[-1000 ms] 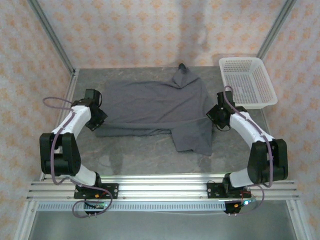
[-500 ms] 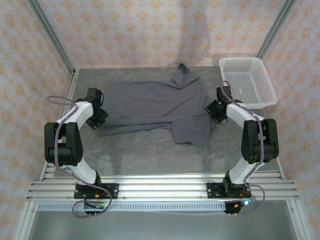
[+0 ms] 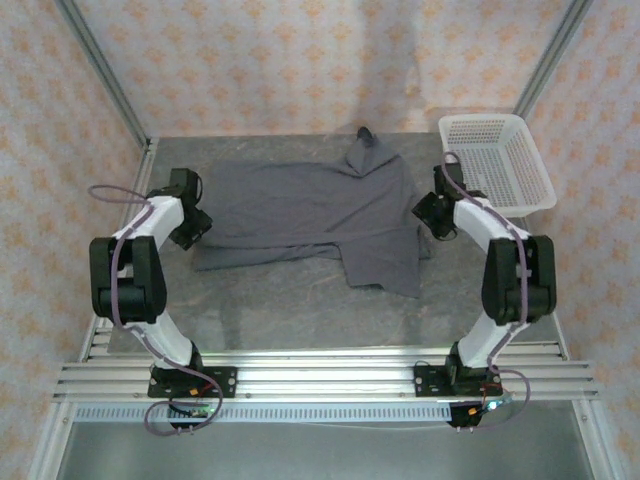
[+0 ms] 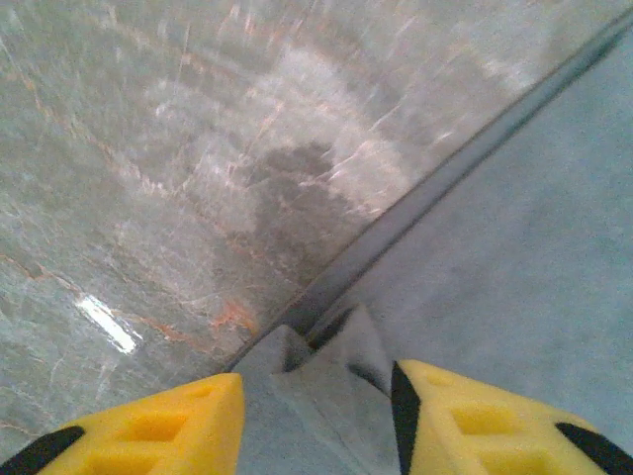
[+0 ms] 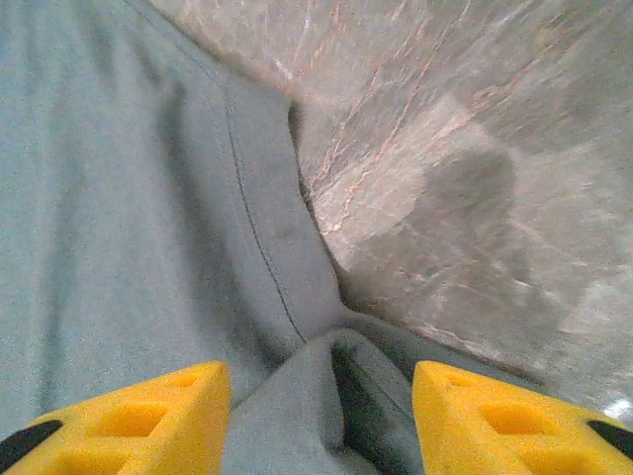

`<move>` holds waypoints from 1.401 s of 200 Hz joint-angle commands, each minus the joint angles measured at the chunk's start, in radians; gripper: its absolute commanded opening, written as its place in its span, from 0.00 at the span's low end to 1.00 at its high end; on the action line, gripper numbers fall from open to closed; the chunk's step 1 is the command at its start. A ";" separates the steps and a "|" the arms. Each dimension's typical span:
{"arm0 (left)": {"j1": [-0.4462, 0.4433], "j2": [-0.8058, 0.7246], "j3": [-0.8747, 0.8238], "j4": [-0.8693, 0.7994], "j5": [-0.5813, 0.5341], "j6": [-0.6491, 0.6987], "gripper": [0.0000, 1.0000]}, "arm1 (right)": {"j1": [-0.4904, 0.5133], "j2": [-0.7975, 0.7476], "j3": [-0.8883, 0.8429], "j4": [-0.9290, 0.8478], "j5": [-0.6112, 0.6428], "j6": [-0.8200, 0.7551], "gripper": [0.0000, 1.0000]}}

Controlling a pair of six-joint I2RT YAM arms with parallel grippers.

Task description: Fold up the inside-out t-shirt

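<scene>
The dark slate-grey inside-out t-shirt point(image 3: 300, 210) lies spread across the middle of the table, with a flap hanging toward the near side at the right and a peak of cloth at the back. My left gripper point(image 3: 194, 226) sits at the shirt's left edge. In the left wrist view its yellow fingers point(image 4: 168, 421) stand apart over a small raised fold of the t-shirt point(image 4: 336, 371). My right gripper point(image 3: 432, 214) is at the shirt's right edge, open, with a loose pucker of the t-shirt point(image 5: 326, 386) between its fingers point(image 5: 495, 416).
A white mesh basket point(image 3: 497, 166) stands at the back right corner, just behind the right arm. Bare grey marbled tabletop point(image 3: 290, 310) lies between the shirt and the arm bases. Patterned walls close in the back and both sides.
Both grippers have opened and let go of the shirt's edges. Both arms carried the cloth a little toward the back before that, so the shirt's near edge lies farther from the bases.
</scene>
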 commanded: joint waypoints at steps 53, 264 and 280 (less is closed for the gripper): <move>-0.142 -0.446 -0.079 -0.017 0.388 0.254 0.68 | -0.004 -0.515 -0.435 -0.164 -0.057 -0.009 0.53; -0.333 -0.580 -0.208 -0.107 0.397 0.327 0.92 | 0.110 -0.260 -0.405 -0.037 -0.263 0.085 0.00; -0.332 -0.579 -0.207 -0.108 0.396 0.326 0.91 | 0.127 -0.293 -0.356 -0.034 -0.289 0.124 0.00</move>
